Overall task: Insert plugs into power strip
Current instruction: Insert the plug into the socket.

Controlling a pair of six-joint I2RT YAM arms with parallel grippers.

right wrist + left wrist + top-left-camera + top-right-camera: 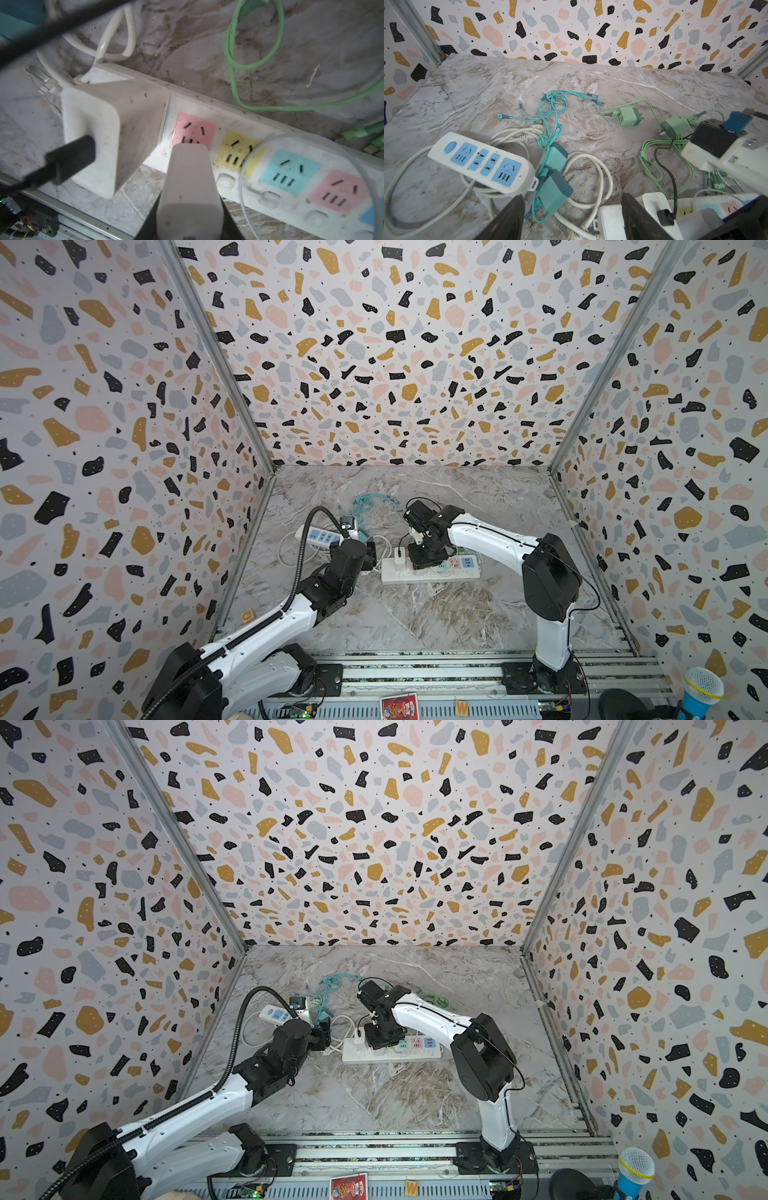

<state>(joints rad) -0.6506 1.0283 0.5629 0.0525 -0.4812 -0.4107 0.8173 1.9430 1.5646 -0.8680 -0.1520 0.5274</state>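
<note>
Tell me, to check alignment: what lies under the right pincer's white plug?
The pink socket of the power strip: upper slots visible, lower ones partly covered by the white plug, whose prongs are hidden.

We see a marble worktop (395,1102), a long white power strip (374,1056), our right hand (380,1043) low over its sockets, a white charger (358,1043) plugged in just beside, our left hand (323,1036) near a teal plug (323,1017) and a smaller strip (274,1014), teal cable (330,986) tangled behind.

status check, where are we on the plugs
Right gripper shut on white plug, tip at the pink socket of the power strip, not seen seated. Left gripper open near teal plugs. White charger sits tight beside that socket.
</note>
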